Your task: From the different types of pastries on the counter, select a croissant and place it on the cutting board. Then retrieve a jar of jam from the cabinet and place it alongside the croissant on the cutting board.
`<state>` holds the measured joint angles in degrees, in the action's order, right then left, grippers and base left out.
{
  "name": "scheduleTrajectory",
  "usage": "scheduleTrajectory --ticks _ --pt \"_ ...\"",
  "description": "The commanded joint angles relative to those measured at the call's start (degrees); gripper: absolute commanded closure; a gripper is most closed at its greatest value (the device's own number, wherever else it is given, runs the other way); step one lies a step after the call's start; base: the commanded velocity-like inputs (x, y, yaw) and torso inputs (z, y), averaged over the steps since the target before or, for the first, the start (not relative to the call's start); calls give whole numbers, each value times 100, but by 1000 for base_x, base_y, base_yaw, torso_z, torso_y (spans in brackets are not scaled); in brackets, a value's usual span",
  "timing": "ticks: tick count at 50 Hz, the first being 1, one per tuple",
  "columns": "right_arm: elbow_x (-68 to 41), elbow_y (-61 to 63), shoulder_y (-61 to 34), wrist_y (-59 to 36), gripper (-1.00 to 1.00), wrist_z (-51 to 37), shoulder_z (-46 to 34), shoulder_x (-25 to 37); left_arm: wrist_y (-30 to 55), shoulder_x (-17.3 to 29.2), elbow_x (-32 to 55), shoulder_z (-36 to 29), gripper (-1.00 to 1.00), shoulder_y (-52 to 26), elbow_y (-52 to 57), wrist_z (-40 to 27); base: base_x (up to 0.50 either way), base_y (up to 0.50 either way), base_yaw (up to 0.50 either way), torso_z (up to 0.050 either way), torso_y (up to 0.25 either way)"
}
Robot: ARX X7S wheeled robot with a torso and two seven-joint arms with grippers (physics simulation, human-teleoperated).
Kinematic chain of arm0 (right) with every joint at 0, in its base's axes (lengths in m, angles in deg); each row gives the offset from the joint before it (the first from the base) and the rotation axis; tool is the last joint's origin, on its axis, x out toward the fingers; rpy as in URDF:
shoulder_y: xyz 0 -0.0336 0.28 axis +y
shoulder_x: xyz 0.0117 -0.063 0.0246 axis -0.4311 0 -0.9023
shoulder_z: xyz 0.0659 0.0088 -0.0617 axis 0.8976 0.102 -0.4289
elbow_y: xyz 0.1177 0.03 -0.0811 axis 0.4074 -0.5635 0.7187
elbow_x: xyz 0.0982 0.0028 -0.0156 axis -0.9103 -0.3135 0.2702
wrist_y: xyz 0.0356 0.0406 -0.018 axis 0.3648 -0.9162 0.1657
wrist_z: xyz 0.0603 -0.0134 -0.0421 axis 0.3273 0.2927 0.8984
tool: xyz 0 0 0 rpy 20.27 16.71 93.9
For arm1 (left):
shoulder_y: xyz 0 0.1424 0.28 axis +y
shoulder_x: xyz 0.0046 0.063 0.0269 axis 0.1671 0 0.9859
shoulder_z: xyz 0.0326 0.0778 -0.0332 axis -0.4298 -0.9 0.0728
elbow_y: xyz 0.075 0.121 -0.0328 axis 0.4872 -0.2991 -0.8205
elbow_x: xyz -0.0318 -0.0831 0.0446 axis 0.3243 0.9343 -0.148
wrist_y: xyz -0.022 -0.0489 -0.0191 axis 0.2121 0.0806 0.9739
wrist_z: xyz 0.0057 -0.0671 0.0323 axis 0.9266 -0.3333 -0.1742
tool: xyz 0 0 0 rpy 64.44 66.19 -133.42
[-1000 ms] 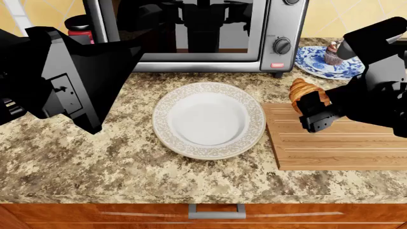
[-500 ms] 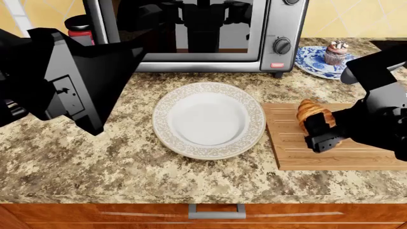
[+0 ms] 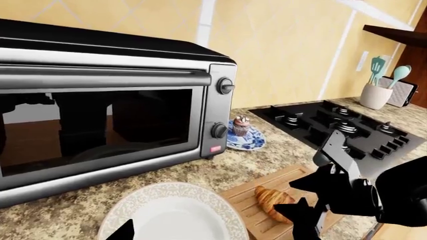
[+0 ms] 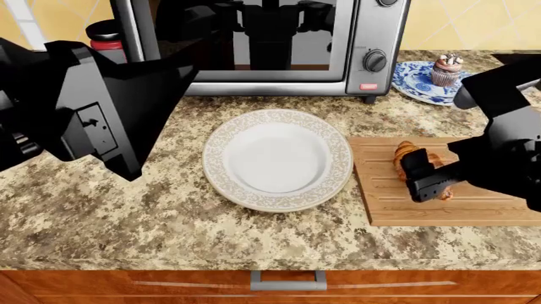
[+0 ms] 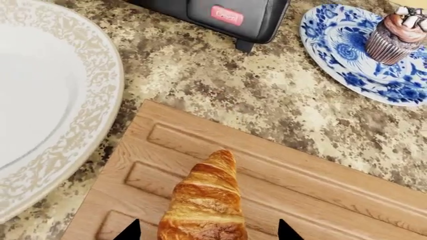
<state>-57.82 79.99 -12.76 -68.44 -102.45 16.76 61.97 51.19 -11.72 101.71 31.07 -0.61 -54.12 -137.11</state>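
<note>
The golden-brown croissant (image 5: 203, 200) lies on the grooved wooden cutting board (image 5: 320, 185), near its left end (image 4: 457, 209). My right gripper (image 5: 207, 232) straddles it with the jaws open; bare board shows between each fingertip and the pastry. In the head view the right gripper (image 4: 424, 178) covers part of the croissant (image 4: 404, 154). The left gripper (image 3: 210, 232) hangs open to the left of the white plate (image 3: 220, 210), holding nothing. The chocolate cupcake (image 4: 448, 68) stands on a blue plate (image 4: 419, 79) on the granite counter (image 4: 127, 215). The jar of jam and the cabinet are in view.
A toaster oven (image 4: 279, 38) stands at the back of the counter. A red jar with a black lid (image 4: 106, 35) is to its left. The white dinner plate (image 4: 220, 183) sits just left of the board. A gas hob (image 3: 340, 125) lies to the right.
The right gripper carried the croissant from above the board's far left corner down onto the board, and its jaws now stand apart from it. The left arm barely moved.
</note>
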Motion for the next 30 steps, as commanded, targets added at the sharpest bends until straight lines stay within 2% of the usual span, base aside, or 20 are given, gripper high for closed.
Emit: scheduleTrajectory --ticks 1,12,23,30 --pt "-393 1 -454 -73 -100 -204 143 1 -11 4 9 -39 -100 -62 -9 0 0 0 0 0 0" --pt "-1461 145 -1293 -107 -100 -764 414 198 -29 18 -14 -9 -100 -69 -9 45 0 0 0 0 0" --pt "-2636 90 -2550 -109 -100 -1486 482 443 -164 49 -80 188 -100 71 90 140 0 0 0 0 0" --pt "-3066 -54 -3233 262 -100 -2167 304 109 -149 -17 -290 328 -100 278 72 342 0 0 0 0 0"
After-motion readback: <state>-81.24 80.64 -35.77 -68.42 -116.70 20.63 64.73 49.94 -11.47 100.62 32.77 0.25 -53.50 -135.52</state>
